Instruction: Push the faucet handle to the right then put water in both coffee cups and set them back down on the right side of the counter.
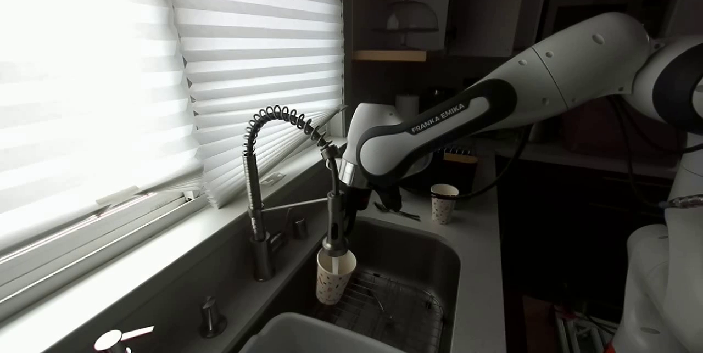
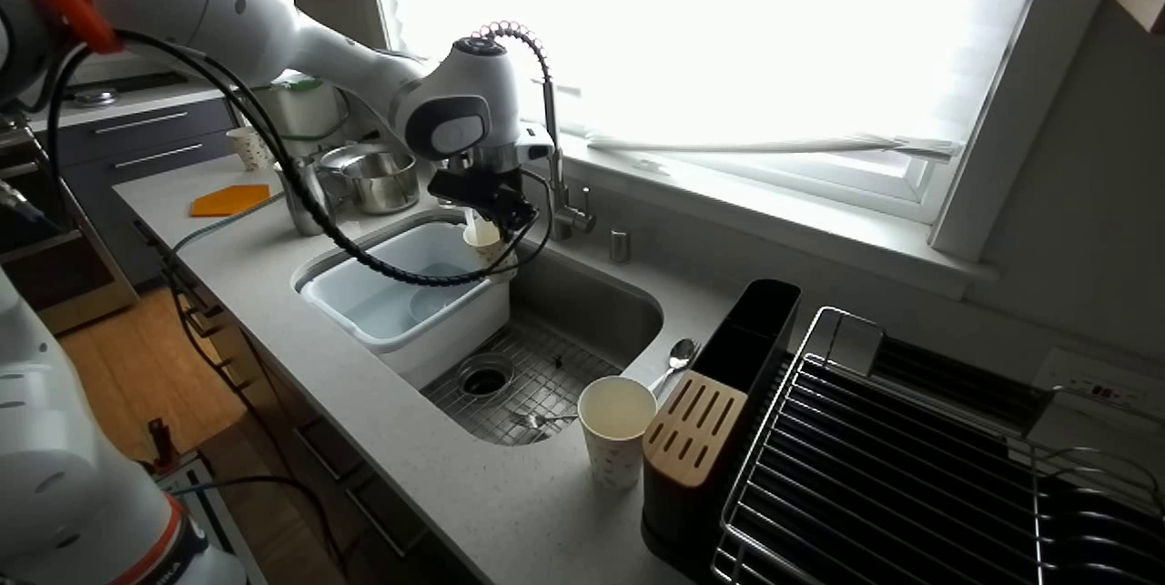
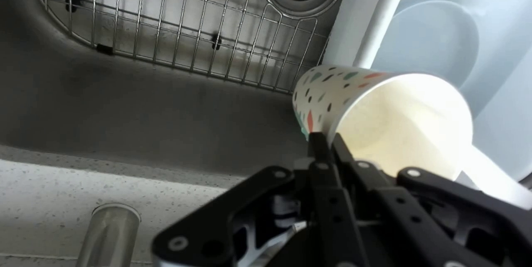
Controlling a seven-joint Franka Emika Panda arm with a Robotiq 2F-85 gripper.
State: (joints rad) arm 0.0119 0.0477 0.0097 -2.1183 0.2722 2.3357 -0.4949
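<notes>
The claw (image 3: 327, 138) is clamped on the rim of one cup (image 3: 380, 117), which hangs just left of it in an exterior view, over the sink (image 2: 587, 303); another cup (image 2: 617, 435) stands on the counter (image 2: 405, 426), nearer and to the right.

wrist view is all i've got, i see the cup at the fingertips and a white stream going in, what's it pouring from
Observer: The faucet's spray head: in an exterior view it sits above the held cup, with the stream falling from it.
Operator: ok, any other cup close to the sink
Observer: Yes, a second cup stands upright on the counter, beside the black cutlery holder with the slotted wooden top.
Operator: anything lying near that one
Observer: A spoon lies on the counter, on its window side.
</notes>
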